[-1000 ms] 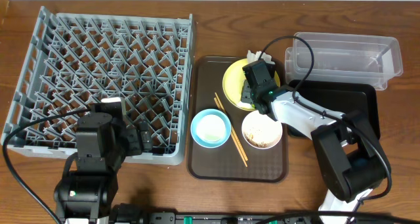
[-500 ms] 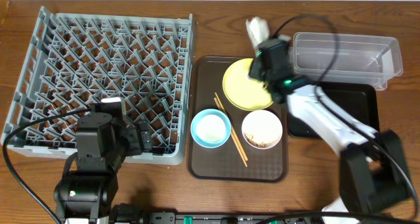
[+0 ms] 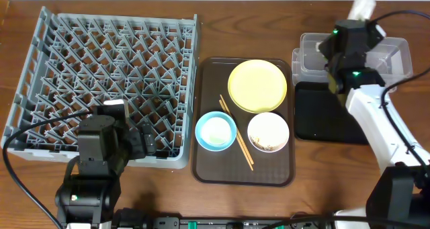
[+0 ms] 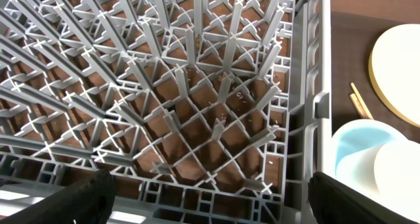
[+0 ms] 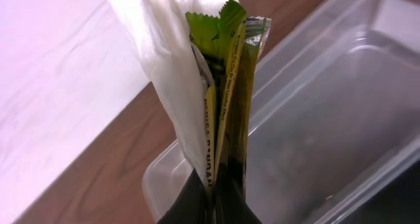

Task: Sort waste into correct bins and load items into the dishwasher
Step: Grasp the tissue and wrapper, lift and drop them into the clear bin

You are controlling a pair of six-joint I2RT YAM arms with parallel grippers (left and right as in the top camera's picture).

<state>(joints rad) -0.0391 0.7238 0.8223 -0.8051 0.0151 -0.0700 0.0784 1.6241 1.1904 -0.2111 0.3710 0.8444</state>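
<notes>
**Napkin (image 5: 164, 66) and sachet (image 5: 231, 86) pinched near the clear tub (image 3: 393, 54)**

We see the grey dish rack (image 3: 107, 74) filling the left of the surface (image 3: 222, 34). The left end effector (image 3: 144, 142) is spread wide over its near edge, holding nothing. The brown serving tray (image 3: 222, 172) carries the yellow plate (image 3: 257, 86), blue bowl (image 3: 216, 131), white bowl (image 3: 268, 132) and chopsticks (image 3: 243, 150). The right end effector (image 5: 211, 196) is clenched on napkin and sachet together.

Robot lab — cabled arms (image 3: 377, 120), tabletop dish rack (image 3: 107, 68).
</notes>
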